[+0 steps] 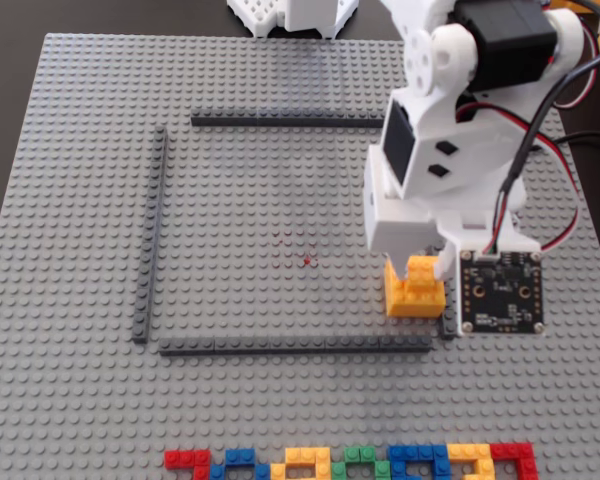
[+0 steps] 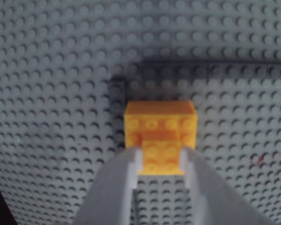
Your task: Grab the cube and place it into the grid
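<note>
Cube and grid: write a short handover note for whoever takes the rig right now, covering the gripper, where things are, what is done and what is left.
Gripper: fingers on either side of the small raised brick atop the cube; shut on it, as the wrist view shows.
Cube: inside the grid, near its lower right corner in the fixed view, at or just above the baseplate; contact cannot be told.
Done: cube grabbed and brought within the grid.
Left: confirm it is seated, open the gripper, withdraw.

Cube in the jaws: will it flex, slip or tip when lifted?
The cube looks like rigid stacked bricks, so it probably won't flex. The jaws pinch only its narrower top brick, so the wider base might pivot or detach. Flat sides suggest it won't roll.
</note>
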Robot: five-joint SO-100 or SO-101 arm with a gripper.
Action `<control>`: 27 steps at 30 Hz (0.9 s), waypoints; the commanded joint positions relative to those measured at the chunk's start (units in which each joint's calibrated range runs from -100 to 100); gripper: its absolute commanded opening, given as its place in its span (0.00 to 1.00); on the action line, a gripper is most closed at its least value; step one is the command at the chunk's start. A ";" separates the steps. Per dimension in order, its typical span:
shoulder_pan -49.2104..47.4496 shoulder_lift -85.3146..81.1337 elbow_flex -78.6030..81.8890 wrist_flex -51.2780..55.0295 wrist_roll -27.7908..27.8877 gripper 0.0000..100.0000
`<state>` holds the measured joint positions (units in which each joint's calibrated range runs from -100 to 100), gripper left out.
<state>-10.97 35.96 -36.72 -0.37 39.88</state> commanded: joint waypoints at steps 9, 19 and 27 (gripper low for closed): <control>0.55 -1.22 -4.74 -0.85 0.44 0.08; 0.84 -1.40 -4.11 -1.15 0.49 0.17; 1.29 -2.17 -4.47 -1.20 0.63 0.25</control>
<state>-10.03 36.47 -37.33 -1.00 40.46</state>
